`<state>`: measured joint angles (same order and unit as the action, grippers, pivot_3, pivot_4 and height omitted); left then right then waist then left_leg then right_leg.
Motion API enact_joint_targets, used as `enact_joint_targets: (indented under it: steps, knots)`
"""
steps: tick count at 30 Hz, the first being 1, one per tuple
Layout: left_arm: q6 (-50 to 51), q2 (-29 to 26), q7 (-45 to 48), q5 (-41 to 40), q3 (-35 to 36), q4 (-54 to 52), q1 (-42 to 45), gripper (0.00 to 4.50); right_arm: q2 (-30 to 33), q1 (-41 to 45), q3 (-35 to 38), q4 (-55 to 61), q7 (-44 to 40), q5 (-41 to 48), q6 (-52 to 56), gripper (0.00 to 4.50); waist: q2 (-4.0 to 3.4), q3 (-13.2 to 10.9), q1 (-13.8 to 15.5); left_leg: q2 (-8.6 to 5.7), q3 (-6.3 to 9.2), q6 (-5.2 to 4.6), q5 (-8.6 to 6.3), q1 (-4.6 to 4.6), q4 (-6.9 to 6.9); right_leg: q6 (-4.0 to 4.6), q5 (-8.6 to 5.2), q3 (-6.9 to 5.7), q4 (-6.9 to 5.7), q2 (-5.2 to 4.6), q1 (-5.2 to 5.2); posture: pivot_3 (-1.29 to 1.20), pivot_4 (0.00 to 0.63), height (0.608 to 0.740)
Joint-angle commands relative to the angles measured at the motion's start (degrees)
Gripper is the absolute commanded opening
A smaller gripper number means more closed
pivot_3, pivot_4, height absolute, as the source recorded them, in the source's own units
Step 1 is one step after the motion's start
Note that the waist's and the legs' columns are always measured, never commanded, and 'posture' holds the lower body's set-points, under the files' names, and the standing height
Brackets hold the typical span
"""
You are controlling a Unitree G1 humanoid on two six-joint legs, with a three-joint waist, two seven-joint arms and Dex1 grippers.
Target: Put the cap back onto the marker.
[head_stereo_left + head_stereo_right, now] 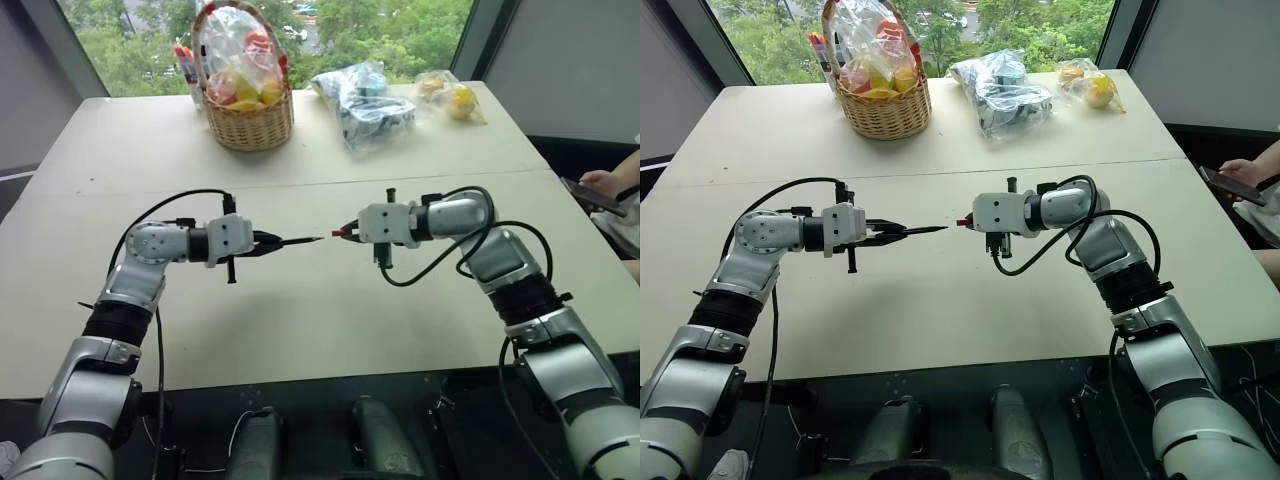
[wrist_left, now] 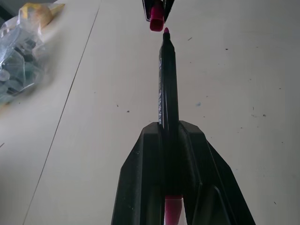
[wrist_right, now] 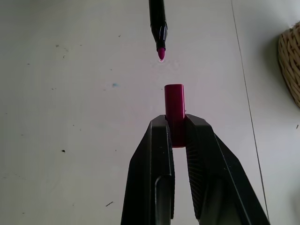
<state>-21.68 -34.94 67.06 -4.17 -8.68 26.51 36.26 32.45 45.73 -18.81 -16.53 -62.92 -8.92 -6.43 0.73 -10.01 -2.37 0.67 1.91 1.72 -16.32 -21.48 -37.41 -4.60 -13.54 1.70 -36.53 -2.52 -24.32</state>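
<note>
The left hand (image 1: 268, 243) is closed tight on the marker (image 1: 300, 241) and holds it up over the table (image 1: 300, 330). The marker points across to the right, and its pink tip sticks out in front. A small gap comes next, so the tip and the cap (image 1: 343, 234) are close but not touching. The right hand (image 1: 347, 234) pinches the red cap, with its open end facing the marker tip. Far back on the table stand a basket (image 1: 248, 122) and some clear bags (image 1: 365, 100)
</note>
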Motion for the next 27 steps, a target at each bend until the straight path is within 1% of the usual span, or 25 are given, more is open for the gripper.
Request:
enact_joint_targets:
  steps: [1,14,27]
  knots:
    - [-0.45,-0.96,-0.27,-0.12,0.76,-1.18,0.32,0.00,0.47,1.06,0.79,1.22,-0.42,0.72,-0.50,0.08,0.00,0.00,-0.01,0.00,0.00,0.00,0.00,0.00,0.00,0.00,0.00,0.00,0.00,0.00,0.00,0.00,0.150,0.740]
    - [0.15,-0.75,-0.41,-0.16,0.64,-1.86,0.45,0.00,-1.65,-0.35,0.31,6.40,-0.94,2.01,2.87,0.08,0.00,0.00,0.01,0.00,0.00,0.00,0.00,0.00,0.00,0.00,0.00,0.00,-0.01,0.00,0.00,0.00,0.150,0.740]
    - [0.67,-0.47,-0.71,-0.20,0.57,-2.50,0.45,0.00,-3.02,-0.66,-0.64,7.41,-0.26,1.18,3.52,0.08,0.00,0.00,-0.02,0.00,0.00,0.00,0.00,0.00,-0.01,0.00,0.00,0.00,-0.01,0.00,0.00,0.00,0.150,0.740]
